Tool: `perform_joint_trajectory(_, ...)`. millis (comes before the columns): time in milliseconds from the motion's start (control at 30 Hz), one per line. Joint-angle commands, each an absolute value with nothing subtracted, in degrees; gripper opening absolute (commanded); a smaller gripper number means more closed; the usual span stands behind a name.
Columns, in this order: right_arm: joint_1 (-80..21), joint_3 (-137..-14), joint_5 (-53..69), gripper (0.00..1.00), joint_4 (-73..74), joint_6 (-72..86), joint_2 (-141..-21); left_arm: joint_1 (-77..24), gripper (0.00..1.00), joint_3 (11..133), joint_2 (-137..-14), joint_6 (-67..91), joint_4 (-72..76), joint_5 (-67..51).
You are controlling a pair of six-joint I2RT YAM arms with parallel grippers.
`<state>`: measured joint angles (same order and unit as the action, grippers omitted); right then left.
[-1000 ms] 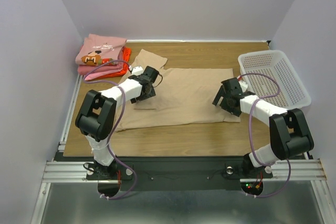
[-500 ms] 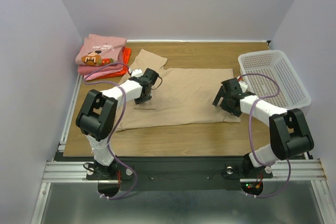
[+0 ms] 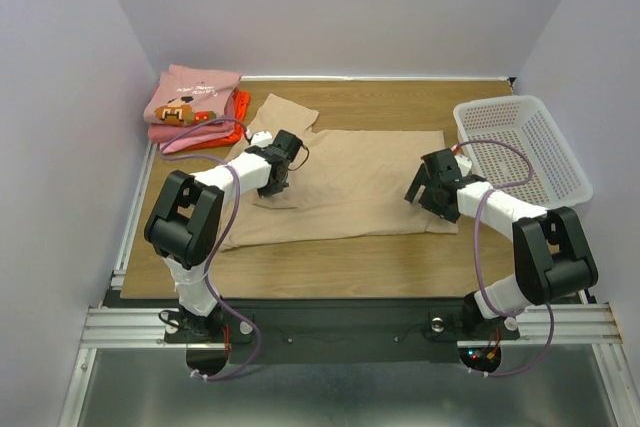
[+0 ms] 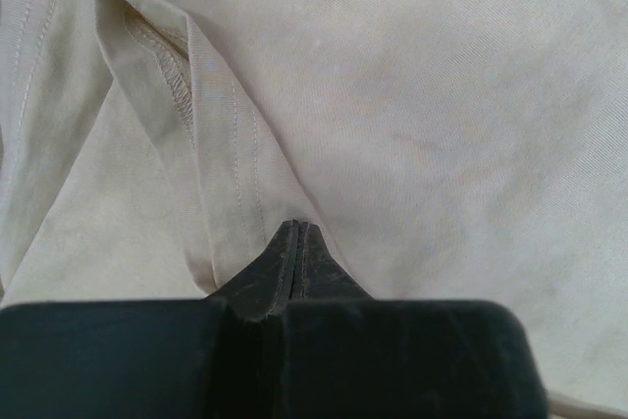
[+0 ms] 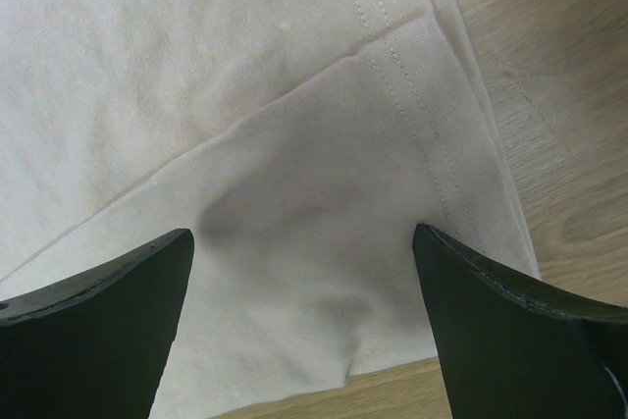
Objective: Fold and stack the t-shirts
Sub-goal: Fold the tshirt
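Observation:
A tan t-shirt point(image 3: 360, 177) lies spread flat across the middle of the table. My left gripper point(image 3: 273, 185) rests on its left part near the sleeve, shut, and a raised fold of the tan cloth point(image 4: 226, 193) runs straight into its tips point(image 4: 296, 229). My right gripper point(image 3: 424, 199) hovers open over the shirt's right front corner, with the tan cloth point(image 5: 245, 76) and its hem lying between the wide fingers point(image 5: 304, 272). A stack of folded t-shirts point(image 3: 193, 105), dusty pink with a graphic on top of orange-red and lighter pink, sits at the back left.
A white mesh basket point(image 3: 540, 162) stands at the right edge of the table, close to the right arm. Bare wood point(image 5: 549, 95) shows just beyond the shirt's right hem. Walls enclose the table on three sides.
The left gripper's jaws closed from wide open to shut, pinching a fold of the tan shirt, and it settled slightly lower. The right arm stayed still.

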<state>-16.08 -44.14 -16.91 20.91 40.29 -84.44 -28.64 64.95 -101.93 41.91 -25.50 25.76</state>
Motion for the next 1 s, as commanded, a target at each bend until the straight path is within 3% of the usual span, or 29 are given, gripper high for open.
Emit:
perform_joint_trajectory(0,-15.56,-44.3,-17.14,1.0,20.13,39.81,-84.37,-28.48,0.0,67.15,-98.7,38.42,-24.53,28.48)
perform_joint_trajectory(967,-15.56,-45.0,-16.35,1.0,20.13,38.85,-85.78,-32.7,0.0,73.91,-107.14,21.71,-14.85,24.43)
